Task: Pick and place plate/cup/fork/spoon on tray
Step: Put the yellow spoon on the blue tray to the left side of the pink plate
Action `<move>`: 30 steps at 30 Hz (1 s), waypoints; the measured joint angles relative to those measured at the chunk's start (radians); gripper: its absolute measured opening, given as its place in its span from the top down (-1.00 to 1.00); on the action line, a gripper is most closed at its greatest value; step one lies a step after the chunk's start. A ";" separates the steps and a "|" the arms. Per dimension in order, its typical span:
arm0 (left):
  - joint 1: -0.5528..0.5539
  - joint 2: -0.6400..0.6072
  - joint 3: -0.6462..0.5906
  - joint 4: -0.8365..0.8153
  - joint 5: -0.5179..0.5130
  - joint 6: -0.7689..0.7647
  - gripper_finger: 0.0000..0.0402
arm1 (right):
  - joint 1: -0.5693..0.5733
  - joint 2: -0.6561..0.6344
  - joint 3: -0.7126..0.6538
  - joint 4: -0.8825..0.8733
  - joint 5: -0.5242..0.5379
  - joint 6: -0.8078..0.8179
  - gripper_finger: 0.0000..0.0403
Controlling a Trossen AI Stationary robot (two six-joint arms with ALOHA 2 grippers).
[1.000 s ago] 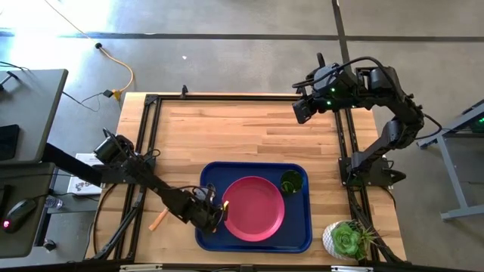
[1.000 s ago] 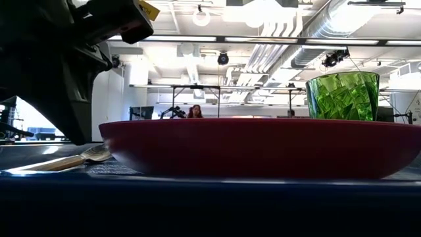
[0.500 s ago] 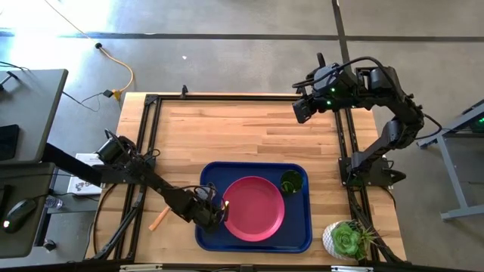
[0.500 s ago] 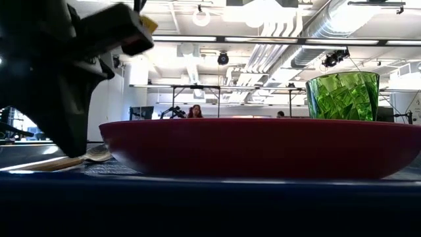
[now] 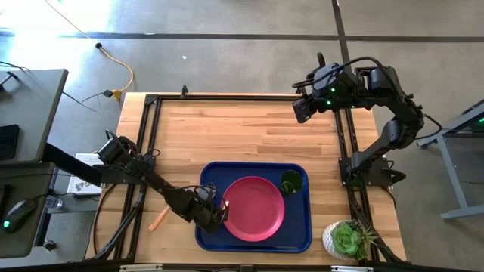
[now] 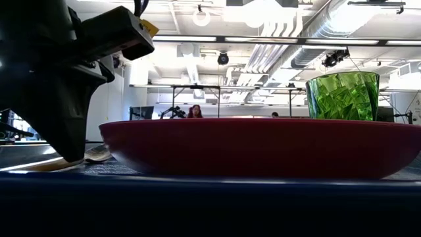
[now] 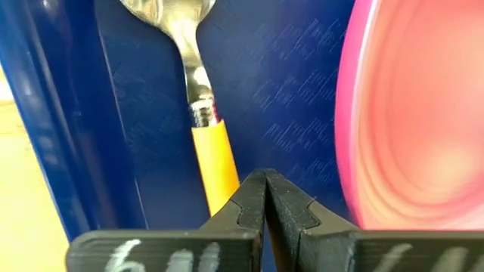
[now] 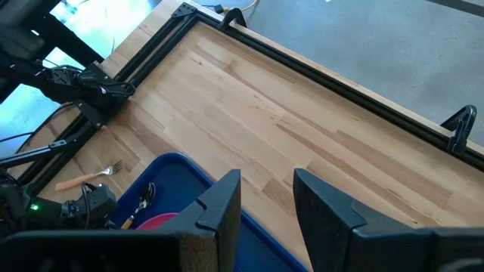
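Spoon [image 7: 198,98] lies in the blue tray [image 5: 299,234] between its left rim and the plate [image 5: 253,208], long axis along that rim. Left claw [image 7: 265,198] pressed together over its handle. Fork [image 8: 89,177] shows on the desk. Right claw [image 8: 266,198] spread, aloft.

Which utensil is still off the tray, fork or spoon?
The fork: it lies on bare wood left of the tray. The spoon lies inside, beside the plate.

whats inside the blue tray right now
The tray holds the plate, the cup at its far right corner, and the spoon beside the plate under the left gripper. The fork lies outside on the table.
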 joint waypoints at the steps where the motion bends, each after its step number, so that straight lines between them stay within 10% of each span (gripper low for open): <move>1: 0.000 0.000 0.000 0.000 0.009 0.000 1.00 | 0.000 0.000 0.000 0.000 0.000 0.000 0.43; 30: -0.001 0.000 0.000 -0.021 0.057 0.010 1.00 | 0.000 0.000 0.000 0.000 -0.002 0.000 0.43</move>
